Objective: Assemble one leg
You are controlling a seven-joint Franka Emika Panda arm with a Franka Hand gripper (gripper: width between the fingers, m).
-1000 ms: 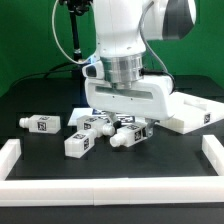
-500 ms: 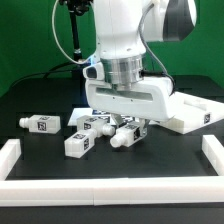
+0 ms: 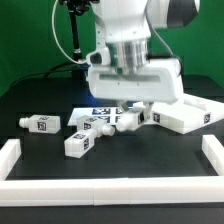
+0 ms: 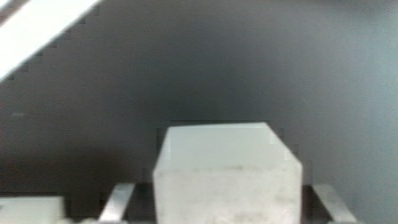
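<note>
Claw (image 3: 131, 110) clamped across one leg (image 3: 127, 121) over the tabletop (image 3: 110, 165); best carried slowly and level, clear of the neighbouring legs (image 3: 97, 126), lest it twist.

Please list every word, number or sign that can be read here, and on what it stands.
No words or numbers can be read.
Leftmost leg: a black-and-white square tag, pattern only, no letters.
Marker board: tags too blurred to read.
Held leg: plain white face in the wrist view.
</note>
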